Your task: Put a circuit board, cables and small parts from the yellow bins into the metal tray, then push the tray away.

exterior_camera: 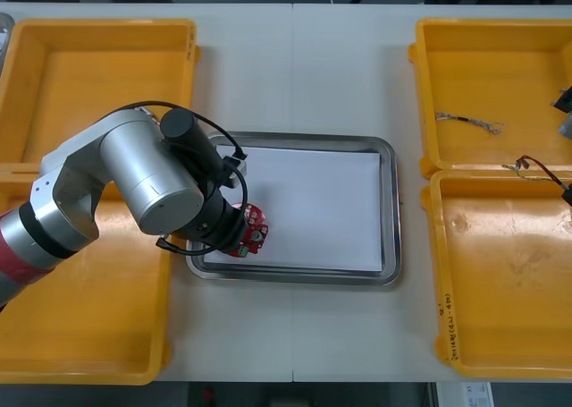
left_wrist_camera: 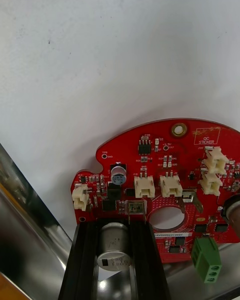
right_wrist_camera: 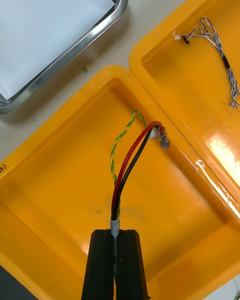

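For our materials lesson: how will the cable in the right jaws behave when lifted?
Likely floppy: the cable bows from the right gripper over its yellow bin. Probably light: thin wires. Connector end may snag. Left gripper holds circuit board at tray.

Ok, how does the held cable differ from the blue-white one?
The red-black cable is pinched in the right hand over the nearer right bin; the blue-white cable lies loose in the farther bin. The red-black cable has thick straight wires plus a green-yellow twist; the blue-white cable is one thin twist. Both include twisted wires.
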Robot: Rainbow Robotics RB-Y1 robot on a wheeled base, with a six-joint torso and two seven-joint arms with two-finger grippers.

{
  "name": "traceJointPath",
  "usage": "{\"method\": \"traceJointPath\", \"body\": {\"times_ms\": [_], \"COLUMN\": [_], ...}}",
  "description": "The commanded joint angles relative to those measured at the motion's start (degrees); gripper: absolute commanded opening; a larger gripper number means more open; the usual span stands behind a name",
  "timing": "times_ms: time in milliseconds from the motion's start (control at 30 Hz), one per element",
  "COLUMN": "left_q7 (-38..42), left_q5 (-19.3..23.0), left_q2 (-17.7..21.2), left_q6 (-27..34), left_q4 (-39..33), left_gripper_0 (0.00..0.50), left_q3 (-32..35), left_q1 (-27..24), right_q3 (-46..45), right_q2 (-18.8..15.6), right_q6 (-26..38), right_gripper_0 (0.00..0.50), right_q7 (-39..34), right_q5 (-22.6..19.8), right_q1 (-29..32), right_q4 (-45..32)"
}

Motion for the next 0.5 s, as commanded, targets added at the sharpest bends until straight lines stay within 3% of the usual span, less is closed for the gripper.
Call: {"method": "traceJointPath", "body": {"times_ms": [33, 67, 100, 500], "left_q7": [4.7, 4.7, 4.7, 5.5], "left_q5": [-0.1, 0.1, 0.1, 0.9], "left_q2": [-0.9, -0.9, -0.9, -0.7], "left_q6": [-0.4, -0.2, -0.2, 1.8], "left_q4": [-0.5, -0.5, -0.5, -2.0], "left_gripper_0": [0.417, 0.474, 0.495, 0.500], "left_q3": [-0.6, -0.7, -0.6, 0.4], "left_q1": [-2.2, -2.2, -2.2, -3.1], "right_q3": [0.7, 0.7, 0.7, 2.7], "right_q2": [-2.4, -2.4, -2.4, -3.5], "right_q6": [0.2, 0.2, 0.2, 0.2], "right_gripper_0": [0.000, 0.000, 0.000, 0.000], "right_q7": [2.7, 2.8, 2.8, 3.3], "right_q5": [-0.9, -0.9, -0.9, -2.7], "right_q1": [-2.0, -2.0, -2.0, -4.1], "right_q4": [-0.2, -0.3, -0.3, -0.3]}}
